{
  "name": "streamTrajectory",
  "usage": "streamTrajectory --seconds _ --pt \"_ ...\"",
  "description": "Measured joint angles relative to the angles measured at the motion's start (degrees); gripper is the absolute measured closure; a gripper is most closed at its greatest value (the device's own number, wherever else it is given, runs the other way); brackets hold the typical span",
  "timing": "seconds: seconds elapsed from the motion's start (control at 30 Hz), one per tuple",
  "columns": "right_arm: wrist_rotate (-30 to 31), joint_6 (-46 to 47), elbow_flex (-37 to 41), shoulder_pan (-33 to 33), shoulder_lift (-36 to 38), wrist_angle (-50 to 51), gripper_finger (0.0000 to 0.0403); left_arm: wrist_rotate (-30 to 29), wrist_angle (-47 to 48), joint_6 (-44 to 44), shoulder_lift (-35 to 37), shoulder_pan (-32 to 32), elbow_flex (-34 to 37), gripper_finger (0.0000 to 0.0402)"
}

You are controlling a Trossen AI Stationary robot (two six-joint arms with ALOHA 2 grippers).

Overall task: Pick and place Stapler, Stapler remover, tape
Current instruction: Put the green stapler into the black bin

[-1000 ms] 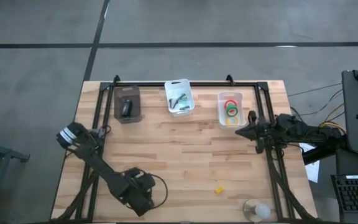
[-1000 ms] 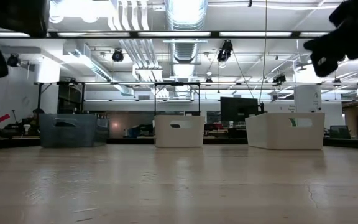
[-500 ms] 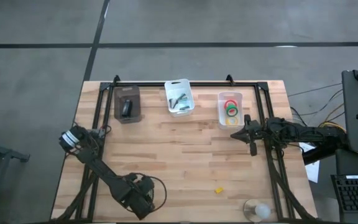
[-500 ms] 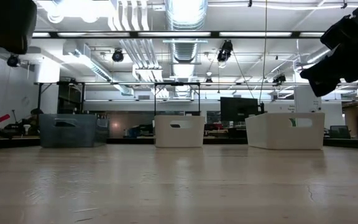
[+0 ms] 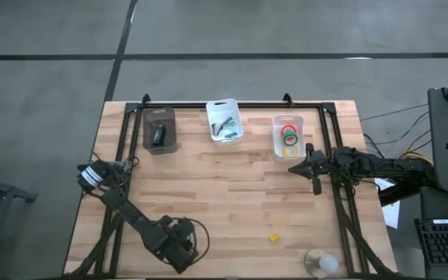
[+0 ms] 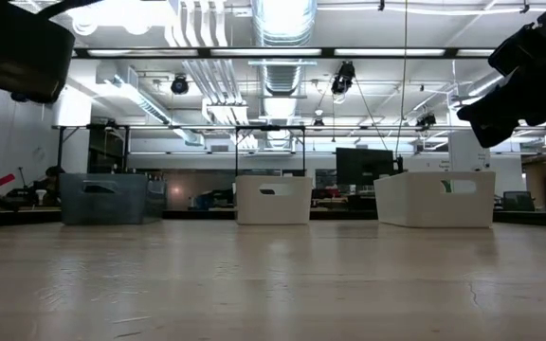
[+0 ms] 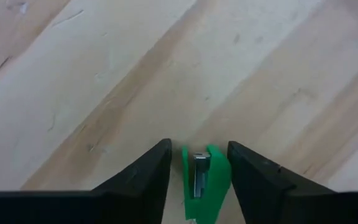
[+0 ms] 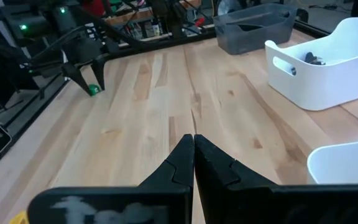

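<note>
Counter (image 5: 232, 202) seen whole only from the high view: grey bin (image 5: 159, 130), white bin (image 5: 225, 121), and a third bin (image 5: 288, 138) holding the tape (image 5: 290, 137). My right hand (image 5: 315, 185) hovers beside it, fingers pressed together. My left wrist view shows my left hand (image 7: 197, 165) straddling a small green stapler remover (image 7: 202, 183), fingers apart either side.

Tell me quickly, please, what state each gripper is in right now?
Left gripper: open, fingers either side of a small green object on the table.
Right gripper: shut, holding nothing.
</note>
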State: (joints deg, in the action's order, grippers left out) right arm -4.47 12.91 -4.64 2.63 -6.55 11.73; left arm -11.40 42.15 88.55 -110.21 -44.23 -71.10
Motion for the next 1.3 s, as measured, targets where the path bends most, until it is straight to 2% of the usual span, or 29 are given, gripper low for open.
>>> streamTrajectory --seconds 0.17,0.27,0.5,0.63,0.73,0.87,0.97,1.13,1.3 --pt "0.0 0.0 0.0 0.0 0.0 0.0 0.0394 0.6 0.1 6.0 1.9 0.1 0.2 0.0274" --pt "0.0 0.0 0.0 0.0 0.0 0.0 0.0394 3.1 -2.1 8.4 2.2 0.1 -0.1 0.0294" --pt "0.0 0.0 0.0 0.0 0.0 0.0 0.0394 2.2 0.3 4.8 2.3 1.5 0.5 0.034" --pt "0.0 0.0 0.0 0.0 0.0 0.0 0.0394 -5.9 3.2 4.1 2.3 3.2 0.9 0.0348" --pt "0.0 0.0 0.0 0.0 0.0 0.0 0.0394 -12.4 5.9 4.3 2.3 5.1 1.1 0.0339" --pt "0.0 0.0 0.0 0.0 0.0 0.0 0.0394 -20.6 10.3 4.8 2.3 9.4 1.1 0.0321" --pt "0.0 0.0 0.0 0.0 0.0 0.0 0.0394 -25.7 13.0 5.8 2.3 14.0 1.1 0.0324" --pt "0.0 0.0 0.0 0.0 0.0 0.0 0.0394 -27.6 18.3 9.5 2.5 23.5 1.0 0.0343" --pt "0.0 0.0 0.0 0.0 0.0 0.0 0.0394 -28.2 19.7 3.3 6.1 31.8 0.2 0.0342"
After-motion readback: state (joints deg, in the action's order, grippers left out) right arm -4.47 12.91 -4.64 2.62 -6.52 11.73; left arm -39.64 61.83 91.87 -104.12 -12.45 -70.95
